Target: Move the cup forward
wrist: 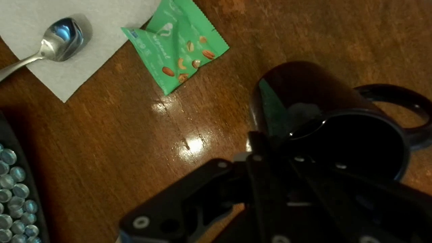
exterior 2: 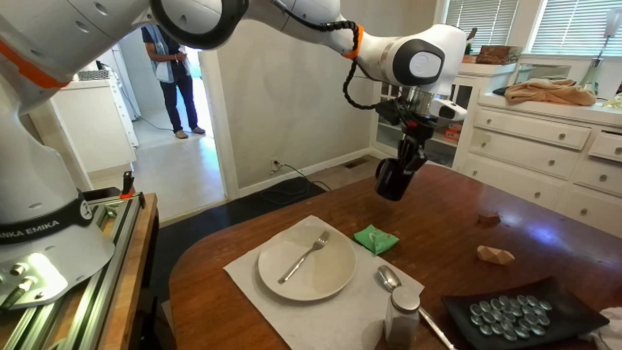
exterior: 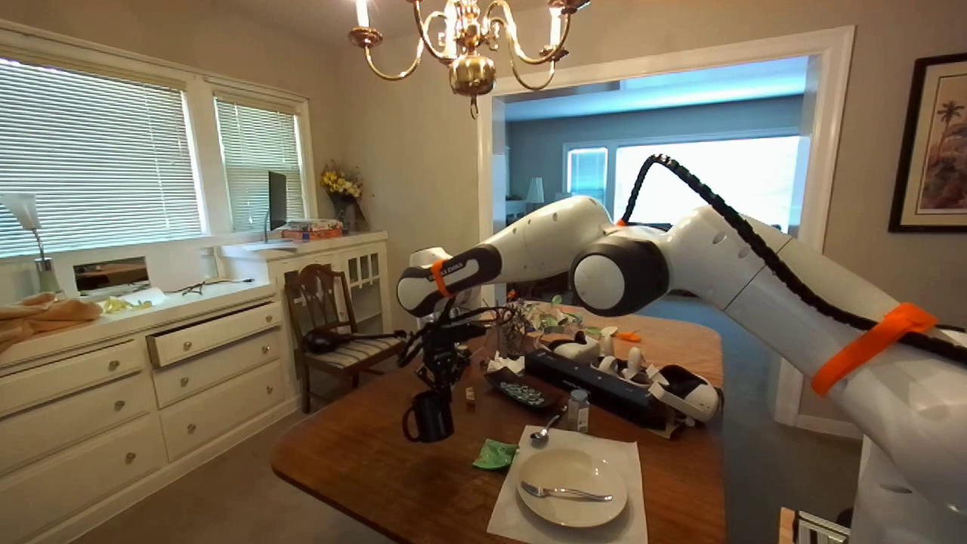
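The cup is a dark, near-black mug with a side handle. It shows in both exterior views [exterior: 432, 418] [exterior 2: 392, 181] and at the right of the wrist view [wrist: 314, 89]. My gripper [exterior: 440, 384] is above the cup, shut on its rim wall, with one finger inside and one outside. It also shows in an exterior view [exterior 2: 409, 160] and in the wrist view [wrist: 275, 145]. The cup hangs tilted and looks raised a little above the wooden table [exterior 2: 437, 218]. The inner fingertip is lost in the dark of the cup's mouth.
A green snack packet [exterior 2: 376, 239] lies near the cup. A white plate [exterior 2: 272, 279] with a fork rests on a white paper mat [exterior 2: 311, 321]. A spoon [exterior 2: 388, 278], a glass shaker [exterior 2: 402, 316], a black tray [exterior 2: 459, 311] of glass beads and wooden blocks [exterior 2: 494, 255] are on the table.
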Controlling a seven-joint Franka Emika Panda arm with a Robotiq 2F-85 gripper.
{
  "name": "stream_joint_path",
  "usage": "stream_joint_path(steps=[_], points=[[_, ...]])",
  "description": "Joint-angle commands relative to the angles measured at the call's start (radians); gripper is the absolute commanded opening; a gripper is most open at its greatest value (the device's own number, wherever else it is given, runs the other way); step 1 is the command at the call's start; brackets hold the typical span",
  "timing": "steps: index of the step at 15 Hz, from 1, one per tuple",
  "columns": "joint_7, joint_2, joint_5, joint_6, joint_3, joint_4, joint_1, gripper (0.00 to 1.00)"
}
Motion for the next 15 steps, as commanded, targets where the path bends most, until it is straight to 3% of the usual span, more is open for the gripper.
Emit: stream_joint_path(steps=[1,6,8,11,15], points=[[-0.004,0.005,0.01,-0.003,-0.011,0.005,0.005,0.1],[0.017,-0.005,-0.032,0.021,-0.021,-0.025,0.033,0.02],[0.041,-0.099,-0.078,0.108,-0.041,-0.181,0.074,0.02],[0.107,-0.154,-0.14,0.214,-0.086,-0.31,0.149,0.02],[0.306,-0.244,-0.228,0.364,-0.163,-0.488,0.258,0.02]])
